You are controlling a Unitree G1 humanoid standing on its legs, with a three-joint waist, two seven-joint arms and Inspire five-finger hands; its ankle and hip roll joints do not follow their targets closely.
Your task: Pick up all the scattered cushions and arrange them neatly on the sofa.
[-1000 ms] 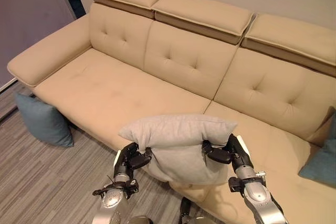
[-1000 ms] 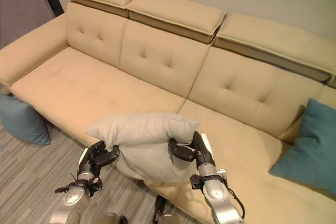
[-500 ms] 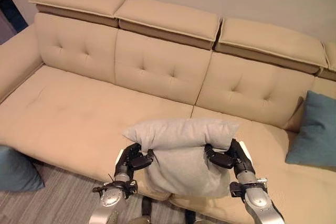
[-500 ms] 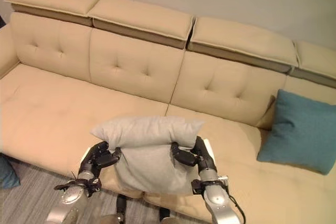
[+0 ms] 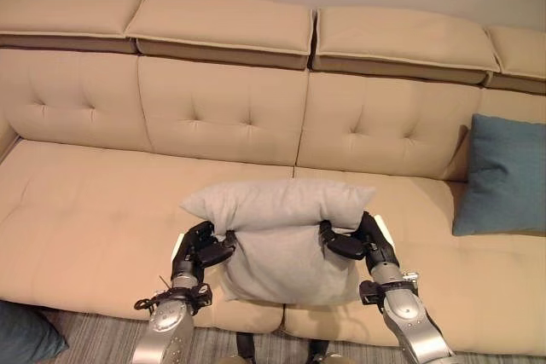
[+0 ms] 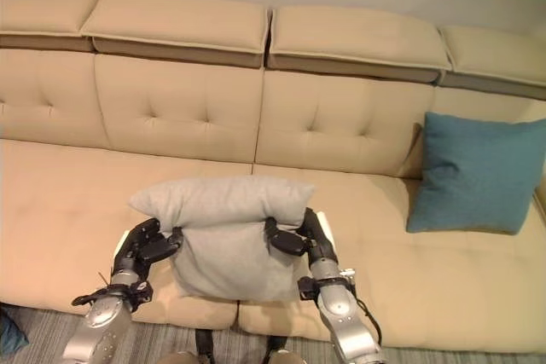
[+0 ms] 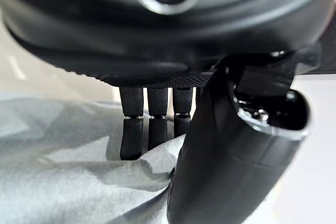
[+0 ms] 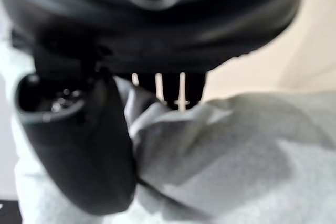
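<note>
- View has swung rightward along the sofa [image 5: 102, 219]; the grey cushion [image 5: 277, 232] stays pinched between left hand [image 5: 198, 253] and right hand [image 5: 358, 240], hanging over the seat's front edge.
- Placement looks close, over the middle of the sofa.

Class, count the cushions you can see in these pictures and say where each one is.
3. A grey cushion held in the left hand and right hand; a teal cushion on the sofa; another teal one on the floor.
</note>
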